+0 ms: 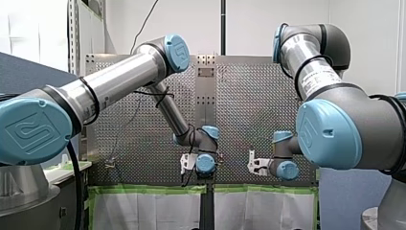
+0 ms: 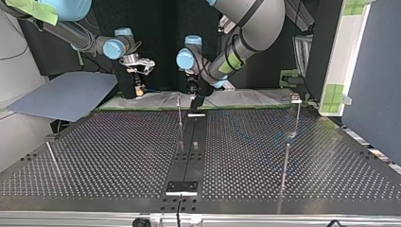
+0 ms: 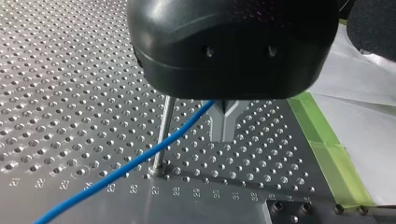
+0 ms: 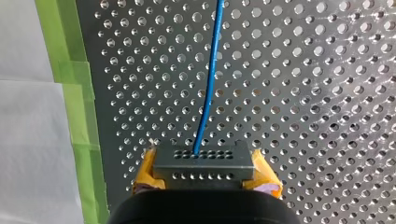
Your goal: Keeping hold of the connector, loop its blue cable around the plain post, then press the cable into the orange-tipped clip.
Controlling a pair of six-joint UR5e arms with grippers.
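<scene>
connector [image 4: 204, 163]: clamped between the yellow pads [image 4: 148, 170] of my right tool [image 4: 205, 179], over the counter [image 4: 303, 93].
blue cable [image 3: 130, 165]: runs from the connector, passes just beside the plain post [image 3: 162, 130], reaches my left tool [image 3: 224, 133].
my left tool: metal fingers [image 3: 219, 126] closed together.

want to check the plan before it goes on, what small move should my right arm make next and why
Probably swing my right gripper, shut on the connector, a little way round the plain post. The blue cable only crosses the post on one side, not wrapped yet, so I judge the loop comes first.
</scene>
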